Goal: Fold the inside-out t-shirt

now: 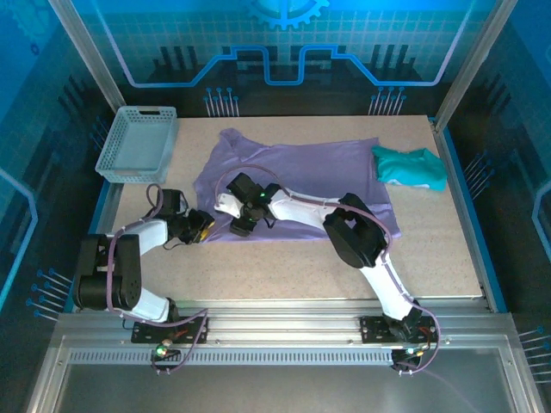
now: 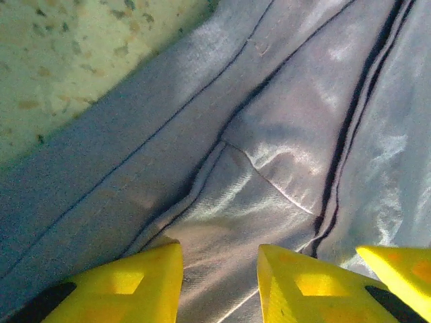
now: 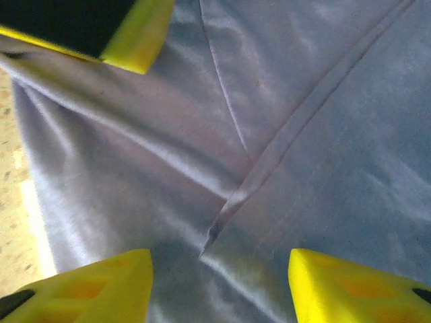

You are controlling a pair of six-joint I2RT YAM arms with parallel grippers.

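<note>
Top external: purple t-shirt point(image 1: 301, 172) spread across the tabletop point(image 1: 284, 267). Left claw point(image 2: 219, 282) half-open astride its near edge, right claw point(image 3: 219, 282) wide, nothing held. An uneven pinch could bunch this thin cloth.

You have one lavender t-shirt point(image 1: 293, 172) mid-table point(image 1: 284, 275), one teal garment point(image 1: 410, 166) by the far right edge, one grey basket point(image 1: 125, 172) at the far left corner, and two arms: left arm point(image 1: 116, 275), right arm point(image 1: 370, 249).
</note>
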